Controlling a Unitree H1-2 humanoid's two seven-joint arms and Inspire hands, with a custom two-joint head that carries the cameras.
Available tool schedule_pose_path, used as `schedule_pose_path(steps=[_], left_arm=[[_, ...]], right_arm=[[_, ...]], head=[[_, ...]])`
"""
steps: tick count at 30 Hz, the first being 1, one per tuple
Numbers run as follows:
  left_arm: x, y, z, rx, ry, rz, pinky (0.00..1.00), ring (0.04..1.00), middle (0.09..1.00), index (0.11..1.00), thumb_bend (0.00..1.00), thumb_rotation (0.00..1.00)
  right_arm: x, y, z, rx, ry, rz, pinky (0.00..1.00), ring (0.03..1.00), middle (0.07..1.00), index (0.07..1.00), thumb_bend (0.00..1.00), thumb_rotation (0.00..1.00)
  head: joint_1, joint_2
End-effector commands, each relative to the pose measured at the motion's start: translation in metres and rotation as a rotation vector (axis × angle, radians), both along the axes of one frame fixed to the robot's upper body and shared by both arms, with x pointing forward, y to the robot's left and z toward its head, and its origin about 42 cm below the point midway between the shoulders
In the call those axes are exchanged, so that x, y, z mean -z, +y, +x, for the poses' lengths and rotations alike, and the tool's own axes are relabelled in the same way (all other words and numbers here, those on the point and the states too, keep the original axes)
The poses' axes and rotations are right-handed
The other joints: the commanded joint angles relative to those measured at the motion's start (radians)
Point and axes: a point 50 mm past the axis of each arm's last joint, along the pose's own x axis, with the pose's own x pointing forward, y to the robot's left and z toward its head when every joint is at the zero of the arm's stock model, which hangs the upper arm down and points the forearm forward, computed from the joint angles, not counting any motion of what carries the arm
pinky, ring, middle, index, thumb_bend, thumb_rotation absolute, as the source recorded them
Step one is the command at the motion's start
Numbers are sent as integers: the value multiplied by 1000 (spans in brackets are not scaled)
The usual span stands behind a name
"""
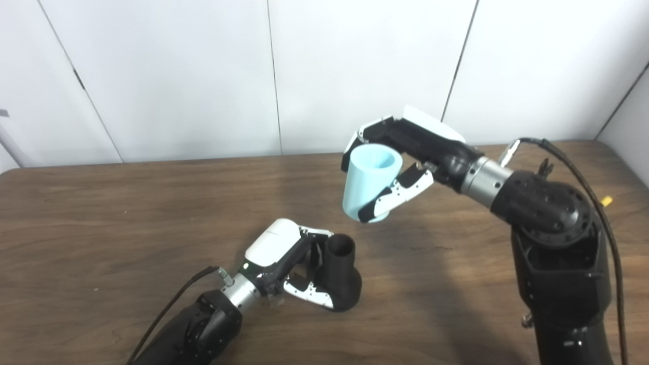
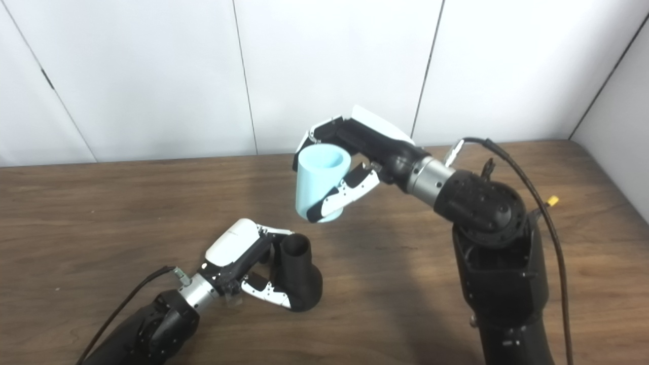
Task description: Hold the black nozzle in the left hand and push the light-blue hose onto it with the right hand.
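The black nozzle (image 1: 341,274) stands on the wooden table (image 1: 101,213) with its round open neck pointing up. My left hand (image 1: 291,263) is shut on it from the left, thumb low across its wide base. The light-blue hose (image 1: 369,181), a short tapered tube, hangs in the air above and to the right of the nozzle, open end up. My right hand (image 1: 405,157) is shut on the hose, fingers behind it and thumb across its front. A clear gap separates hose and nozzle.
The right forearm and its black cable (image 1: 593,192) rise from the lower right and cover that side of the table. A small yellow tag (image 1: 606,201) sticks out near the cable. White wall panels (image 1: 203,76) stand close behind the table's far edge.
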Motion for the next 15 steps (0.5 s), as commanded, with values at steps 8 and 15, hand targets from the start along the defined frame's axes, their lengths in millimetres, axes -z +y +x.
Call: schedule_pose_path(steps=[8, 15], left_arm=[[69, 4, -44, -8, 223, 148, 249, 380, 425, 510, 500, 0], [69, 3, -46, -4, 223, 143, 238, 379, 424, 511, 500, 0]], right_arm=[[8, 9, 3, 33, -28, 39, 324, 419, 474, 516, 518, 0], [19, 11, 8, 51, -20, 75, 317, 417, 472, 516, 518, 0]], head=[[11, 9], [17, 15]])
